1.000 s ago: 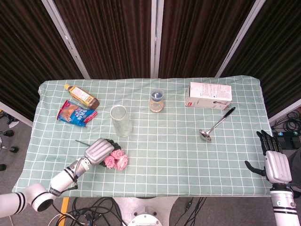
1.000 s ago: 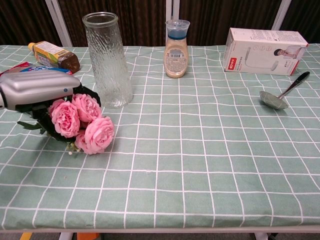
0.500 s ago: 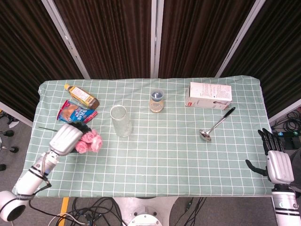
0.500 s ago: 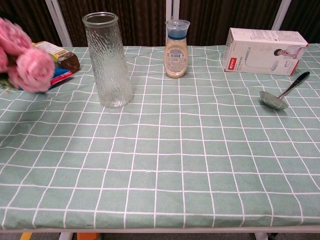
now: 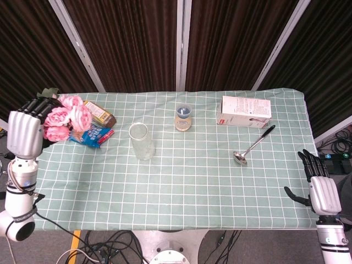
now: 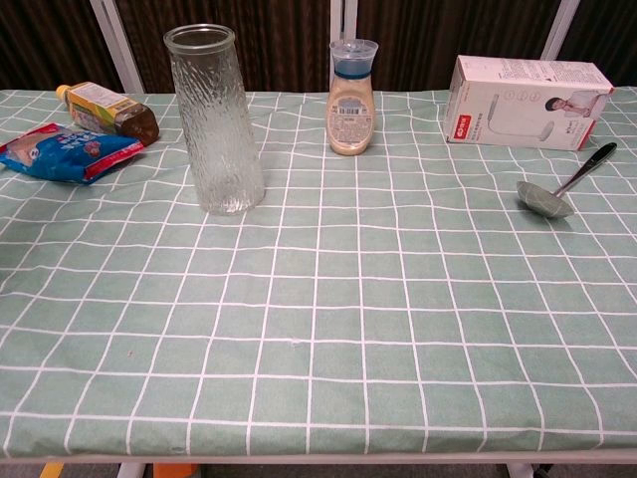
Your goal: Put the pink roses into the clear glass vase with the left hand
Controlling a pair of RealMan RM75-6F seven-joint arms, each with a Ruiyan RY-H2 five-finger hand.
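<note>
My left hand (image 5: 25, 131) is raised high at the far left of the head view and holds the pink roses (image 5: 67, 116), whose blooms point right, over the table's left edge. The chest view shows neither the roses nor that hand. The clear glass vase (image 5: 142, 141) (image 6: 214, 119) stands upright and empty on the checked cloth, well to the right of the roses. My right hand (image 5: 320, 190) hangs past the table's near right corner, fingers spread, holding nothing.
A brown sauce bottle (image 6: 107, 109) and a blue snack packet (image 6: 62, 151) lie at the left. A small lidded sauce bottle stands farther back, to the right of the vase, a white box (image 6: 530, 88) at the back right, and a ladle (image 6: 557, 190) near the right edge.
The left hand has lifted the roses off the cloth and carried them up and to the left, out of the chest view. The right hand has barely moved.
</note>
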